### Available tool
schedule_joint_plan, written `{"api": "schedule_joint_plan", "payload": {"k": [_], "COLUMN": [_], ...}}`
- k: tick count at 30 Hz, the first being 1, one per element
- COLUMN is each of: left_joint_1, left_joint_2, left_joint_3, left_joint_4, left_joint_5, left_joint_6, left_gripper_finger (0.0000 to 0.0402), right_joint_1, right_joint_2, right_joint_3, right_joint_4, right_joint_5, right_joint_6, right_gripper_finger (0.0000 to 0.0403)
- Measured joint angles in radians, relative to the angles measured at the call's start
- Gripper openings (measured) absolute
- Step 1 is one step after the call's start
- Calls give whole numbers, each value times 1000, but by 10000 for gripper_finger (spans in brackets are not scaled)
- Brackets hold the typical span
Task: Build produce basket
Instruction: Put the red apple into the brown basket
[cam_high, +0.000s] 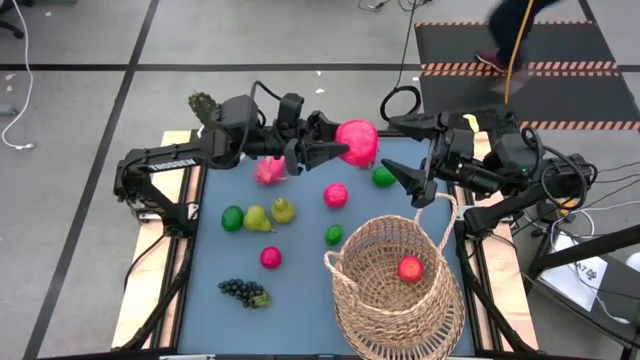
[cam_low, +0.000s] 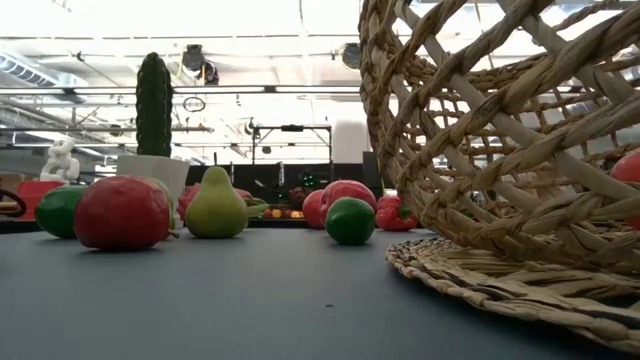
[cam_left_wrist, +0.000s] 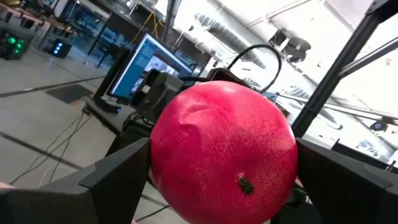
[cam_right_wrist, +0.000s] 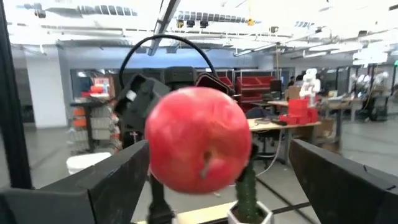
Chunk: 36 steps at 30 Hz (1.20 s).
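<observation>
The left hand (cam_high: 335, 142) grips a large red apple (cam_high: 357, 142) and holds it in the air above the far-middle part of the tabletop (cam_high: 300, 285). In the left wrist view the dark fingers (cam_left_wrist: 118, 180) press against both sides of the fruit. The right hand (cam_high: 397, 150) faces that apple from the right edge's side, just beside it. It is open, with its fingers spread wide. In the right wrist view the apple (cam_right_wrist: 198, 140) sits in the gap between them, clear of both fingers.

The basket (cam_high: 345, 265) stands at the near right corner of the tabletop, handle arching over it, with one small red apple (cam_high: 410, 268) inside.

The rest of the produce lies loose on the tabletop:
- A pink dragon fruit (cam_high: 270, 170) lies under the left arm, and a green lime (cam_high: 383, 177) under the right hand.
- A red apple (cam_high: 335, 195) sits near the middle.
- Two pears (cam_high: 270, 214) lie beside another lime (cam_high: 232, 218) toward the left edge.
- A small lime (cam_high: 334, 235) sits just beside the basket's rim.
- A small red fruit (cam_high: 270, 257) and a grape bunch (cam_high: 243, 291) lie toward the near left.

A potted cactus (cam_high: 203, 104) stands at the far left corner.
</observation>
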<state>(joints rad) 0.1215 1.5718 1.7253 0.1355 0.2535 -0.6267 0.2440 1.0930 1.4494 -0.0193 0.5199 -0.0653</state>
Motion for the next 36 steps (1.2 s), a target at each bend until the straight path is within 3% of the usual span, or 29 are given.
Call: {"api": "schedule_joint_plan", "payload": {"k": [7, 20, 36], "left_joint_1": [0, -8, -26], "left_joint_2": [15, 13, 11], "left_joint_3": [0, 0, 1], "left_joint_4": [23, 49, 51], "left_joint_5": [16, 63, 62], "left_joint_6": [47, 90, 152], "left_gripper_finger": [379, 379, 379], "right_joint_1": [-1, -1, -1], "right_joint_2": [1, 1, 36], "right_joint_3": [0, -1, -1], "right_joint_4": [-13, -38, -37], "right_joint_5": [-56, -79, -110], "right_joint_6": [146, 199, 244], "right_gripper_finger": [318, 215, 166]}}
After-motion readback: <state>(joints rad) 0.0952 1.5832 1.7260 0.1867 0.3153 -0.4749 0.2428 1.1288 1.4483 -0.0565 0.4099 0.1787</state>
